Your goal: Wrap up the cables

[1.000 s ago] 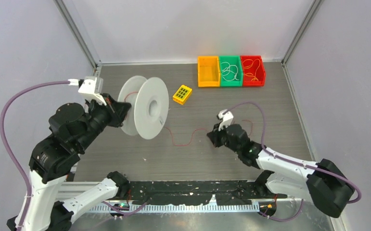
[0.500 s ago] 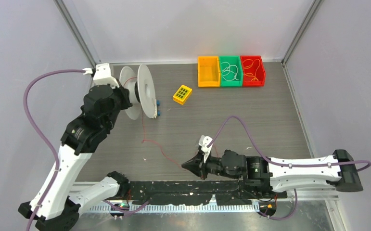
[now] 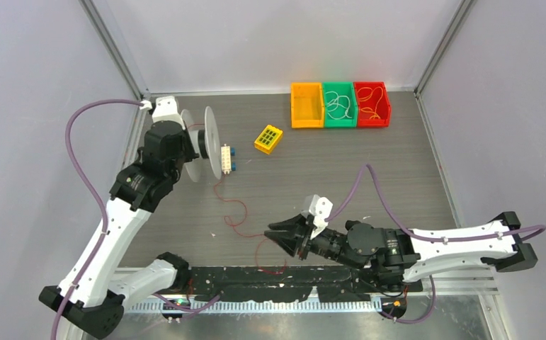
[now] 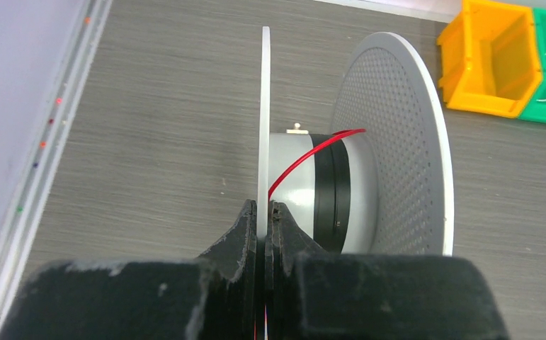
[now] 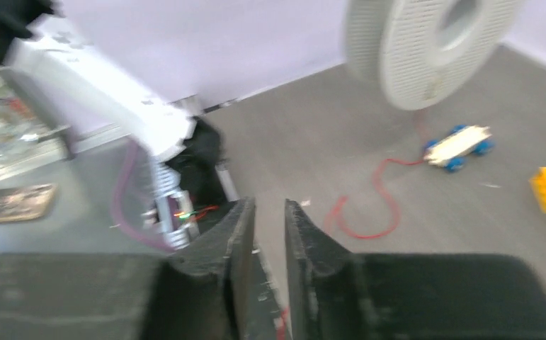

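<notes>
The cable is a thin red wire [image 3: 240,212] running from the white spool [image 3: 212,138] down over the table in slack loops to the front edge. My left gripper [image 3: 193,145] is shut on the spool's near flange and holds it edge-on; the left wrist view shows the jaws [image 4: 263,205] pinching the flange, with the wire [image 4: 305,156] over the hub and the far flange [image 4: 390,142] behind. My right gripper [image 3: 278,237] is held high by the front edge, jaws a little apart [image 5: 270,205]. A bit of red wire shows deep between them. Loops of the wire [image 5: 379,195] lie beyond.
A white toy car with blue wheels [image 3: 226,159] lies by the spool and also shows in the right wrist view [image 5: 457,145]. A yellow block [image 3: 268,139] sits mid-table. Orange [image 3: 306,105], green [image 3: 338,104] and red [image 3: 371,103] bins stand at the back, two holding thin wires.
My left arm has carried the spool back and left and turned it edge-on. My right gripper has swung to the front edge and its jaws have parted. The wire now lies slack.
</notes>
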`<state>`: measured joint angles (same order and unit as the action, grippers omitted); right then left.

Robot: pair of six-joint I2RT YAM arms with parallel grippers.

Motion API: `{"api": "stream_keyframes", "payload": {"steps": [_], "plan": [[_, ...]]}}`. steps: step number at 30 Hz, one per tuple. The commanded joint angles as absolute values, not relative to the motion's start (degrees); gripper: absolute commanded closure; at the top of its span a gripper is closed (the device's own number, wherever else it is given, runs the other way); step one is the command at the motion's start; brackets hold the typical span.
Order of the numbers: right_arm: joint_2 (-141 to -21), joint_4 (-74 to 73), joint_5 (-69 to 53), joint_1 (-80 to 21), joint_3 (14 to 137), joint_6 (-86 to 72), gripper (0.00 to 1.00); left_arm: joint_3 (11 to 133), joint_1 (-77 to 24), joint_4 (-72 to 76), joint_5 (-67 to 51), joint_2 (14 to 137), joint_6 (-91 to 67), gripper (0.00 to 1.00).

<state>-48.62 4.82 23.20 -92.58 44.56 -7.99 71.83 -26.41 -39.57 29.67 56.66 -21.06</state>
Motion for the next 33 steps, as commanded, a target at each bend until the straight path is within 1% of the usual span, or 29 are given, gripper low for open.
{"api": "stream_keyframes", "payload": {"steps": [1,2,3,4,5,6,7,8,9,11,13,16,20,25,27,30,33], "plan": [[-52.1,17.4,36.0,-89.7,37.5,3.4,0.66,73.1,-26.0,-34.4,24.1,52.1,-25.3,1.00],[-54.5,19.3,33.9,-87.5,37.1,2.7,0.57,73.2,-26.0,-34.5,23.0,51.1,-25.8,1.00],[-57.3,20.0,28.7,-82.9,36.9,-0.2,0.54,73.3,-26.0,-34.8,22.1,50.2,-26.4,1.00],[-58.7,22.5,26.0,-80.3,36.6,-1.9,0.52,73.7,-26.0,-35.3,21.2,49.1,-26.9,1.00],[-61.3,24.5,21.1,-76.1,36.0,-3.7,0.48,74.0,-26.0,-35.8,20.4,48.4,-27.1,1.00],[-62.6,28.9,18.2,-74.7,35.8,-3.7,0.45,74.3,-26.0,-36.5,19.5,47.7,-27.4,1.00],[-65.3,31.2,17.3,-72.8,35.4,-2.2,0.40,74.5,-26.0,-37.0,18.7,47.0,-27.7,1.00],[-66.6,36.4,15.4,-72.2,35.1,-1.2,0.36,74.8,-26.0,-37.6,17.9,46.2,-27.9,1.00],[-69.2,38.9,14.1,-70.7,34.7,1.3,0.28,74.9,-26.0,-37.8,16.9,45.5,-28.1,1.00],[-73.4,45.5,9.0,-67.8,34.9,3.1,0.21,75.5,-26.0,-38.8,15.0,44.0,-28.6,1.00],[-77.3,50.2,4.8,-64.4,35.4,3.4,0.17,76.8,-26.0,-40.3,13.4,43.0,-29.2,1.00],[-81.1,60.0,-5.3,-60.0,34.8,4.4,0.13,78.5,-26.0,-42.0,10.1,41.7,-29.8,1.00],[-85.1,63.3,-14.8,-56.9,36.9,8.0,0.11,81.3,-26.0,-44.9,5.7,41.0,-30.7,1.00],[-90.7,68.9,-27.7,-51.6,40.1,5.3,0.07,83.0,-26.0,-45.7,2.1,39.6,-31.8,1.00],[-92.8,69.3,-32.5,-50.3,41.8,4.6,0.06,83.6,-26.0,-45.9,1.2,39.3,-32.2,1.00],[-96.1,66.2,-34.3,-49.9,46.5,5.1,0.06,83.9,-26.0,-45.5,-1.3,38.9,-32.8,1.00],[-99.4,63.7,-38.4,-49.8,50.4,3.8,0.10,83.2,-26.0,-43.9,-2.0,38.2,-33.8,1.00]]}}
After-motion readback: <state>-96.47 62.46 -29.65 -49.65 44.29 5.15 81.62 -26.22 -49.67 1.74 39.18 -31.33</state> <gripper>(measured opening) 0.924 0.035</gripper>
